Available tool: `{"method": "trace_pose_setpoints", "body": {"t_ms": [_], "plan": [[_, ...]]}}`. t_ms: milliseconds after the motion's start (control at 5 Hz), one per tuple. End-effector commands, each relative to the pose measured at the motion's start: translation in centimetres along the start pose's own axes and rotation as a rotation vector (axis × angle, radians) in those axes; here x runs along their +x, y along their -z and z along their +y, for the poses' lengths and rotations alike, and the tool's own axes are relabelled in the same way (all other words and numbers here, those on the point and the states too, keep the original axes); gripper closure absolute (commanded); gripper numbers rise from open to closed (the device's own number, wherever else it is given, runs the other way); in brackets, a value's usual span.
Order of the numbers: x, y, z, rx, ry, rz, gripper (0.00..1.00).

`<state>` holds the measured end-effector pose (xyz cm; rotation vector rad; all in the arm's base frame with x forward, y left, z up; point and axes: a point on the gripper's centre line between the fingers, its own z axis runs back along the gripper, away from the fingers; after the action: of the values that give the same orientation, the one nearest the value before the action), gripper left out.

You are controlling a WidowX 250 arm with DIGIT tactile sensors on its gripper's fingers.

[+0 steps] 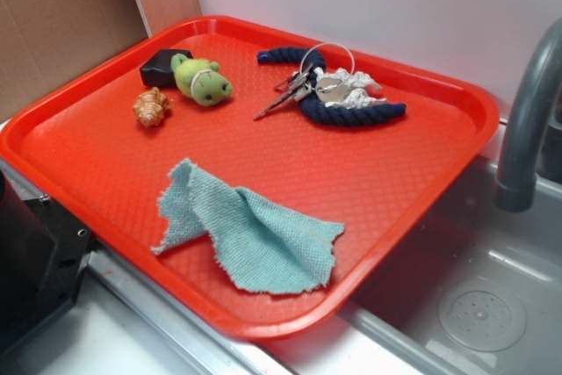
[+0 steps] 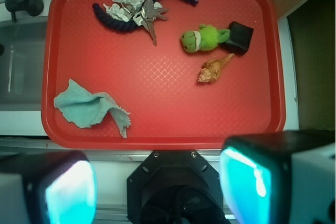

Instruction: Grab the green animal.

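Wide apart, my gripper (image 2: 157, 182) hangs clear of the red plastic tray (image 2: 157, 129). I'd descend on the lime-green plush animal (image 2: 202, 38), avoiding the touching black block (image 2: 240, 36) and nearby tan seashell (image 2: 214, 68).

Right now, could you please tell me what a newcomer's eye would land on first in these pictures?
The bright red tray fills the scene, set beside a steel sink. On it, the green animal stands out near the far left corner, touching a small black block, with a tan seashell just in front. A crumpled teal cloth lies near the front edge, and keys rest on a navy rope at the back.
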<state>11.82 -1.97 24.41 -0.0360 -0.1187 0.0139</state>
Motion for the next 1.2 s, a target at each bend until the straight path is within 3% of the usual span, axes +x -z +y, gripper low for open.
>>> {"method": "trace_pose_setpoints", "body": {"t_ms": [0,200,400,600,1000], "plan": [[0.0,0.0,0.0,0.0,0.0,0.0,0.0],[3.0,3.6,1.3,0.036,-0.124,0.069,0.0],[5.6,6.0,3.2,0.018,-0.364,-0.035,0.0],[7.0,8.2,5.9,-0.012,-0.617,-0.079,0.0],[7.0,8.2,5.9,-0.012,-0.617,-0.079,0.0]]}}
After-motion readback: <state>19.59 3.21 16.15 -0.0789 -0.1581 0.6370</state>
